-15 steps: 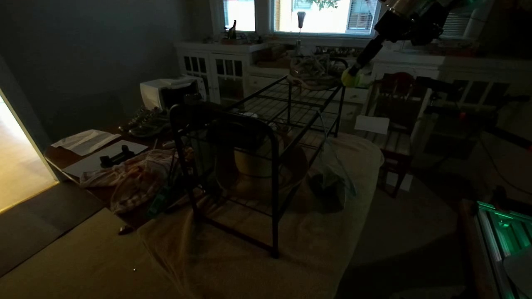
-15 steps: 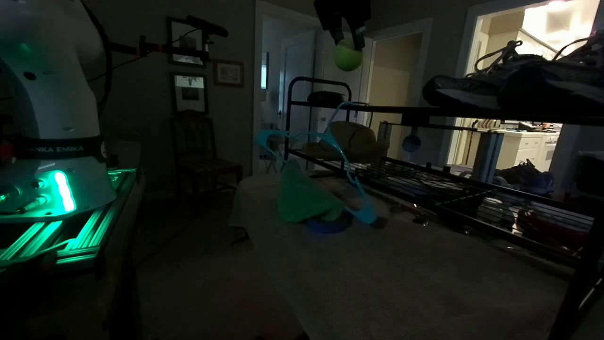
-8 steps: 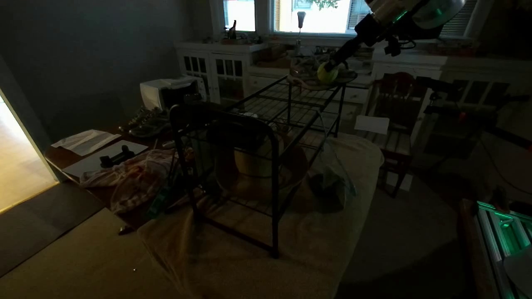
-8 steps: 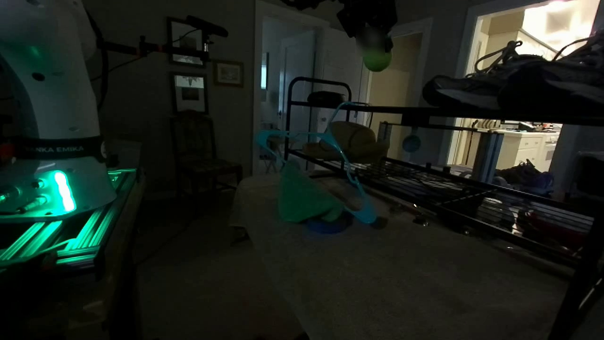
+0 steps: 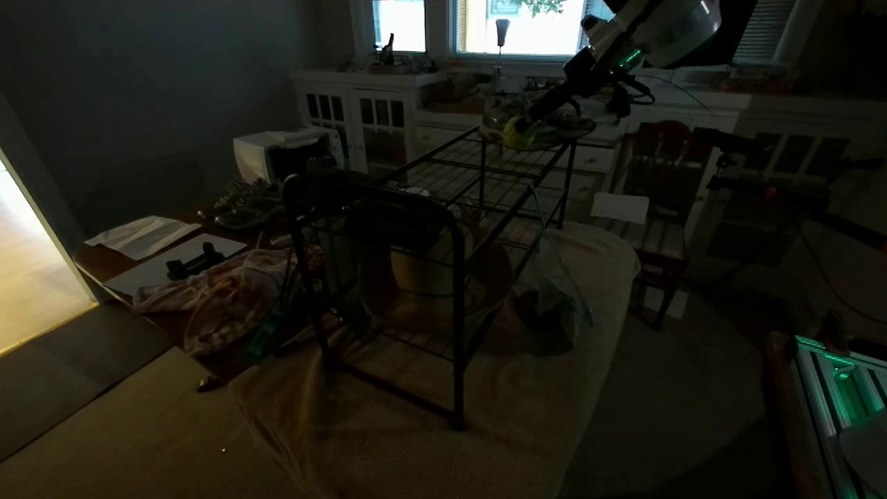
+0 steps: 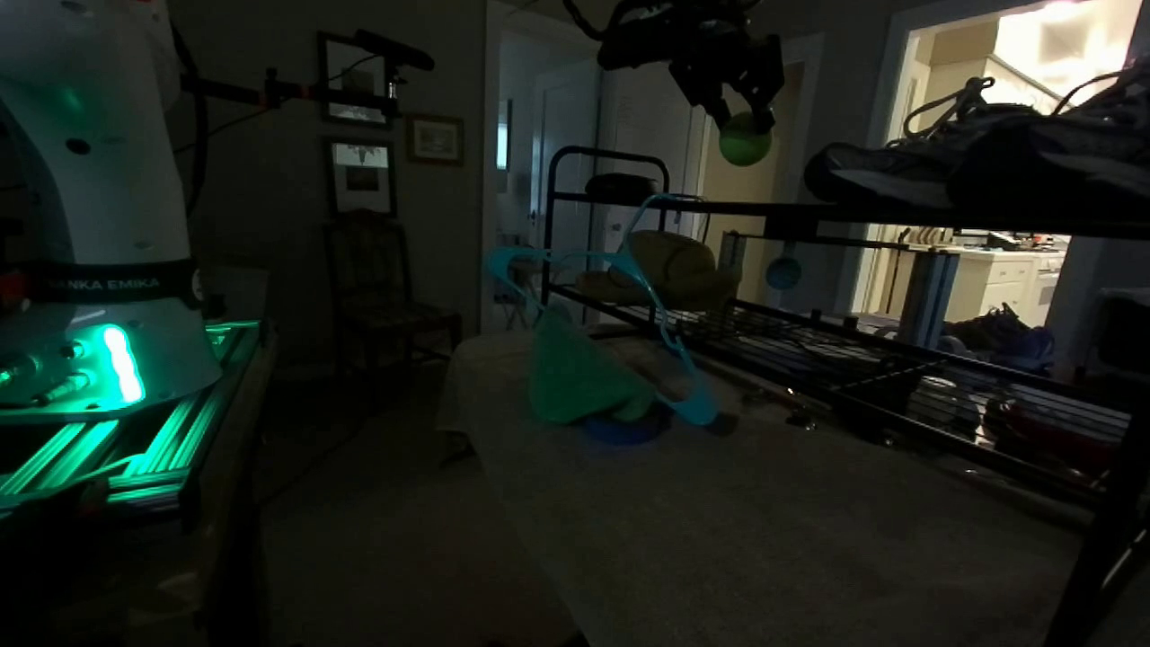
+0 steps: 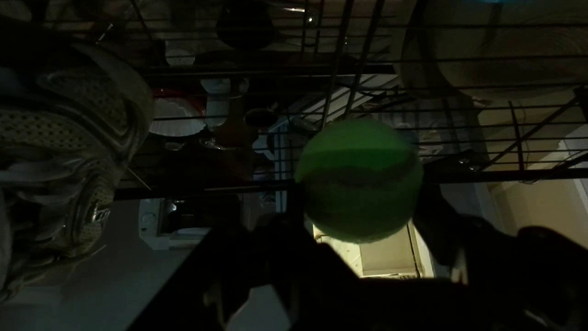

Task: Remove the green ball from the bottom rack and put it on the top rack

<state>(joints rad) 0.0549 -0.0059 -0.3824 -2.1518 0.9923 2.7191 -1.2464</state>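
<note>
Pinched between partly spread fingers, the green ball is now brought lower toward the top rack, upper right in an exterior view; placement seems near.

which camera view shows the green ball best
The wrist view: the green ball looks large there, nearly its whole outline showing. Both exterior views show it small, partly covered by the gripper.
</note>
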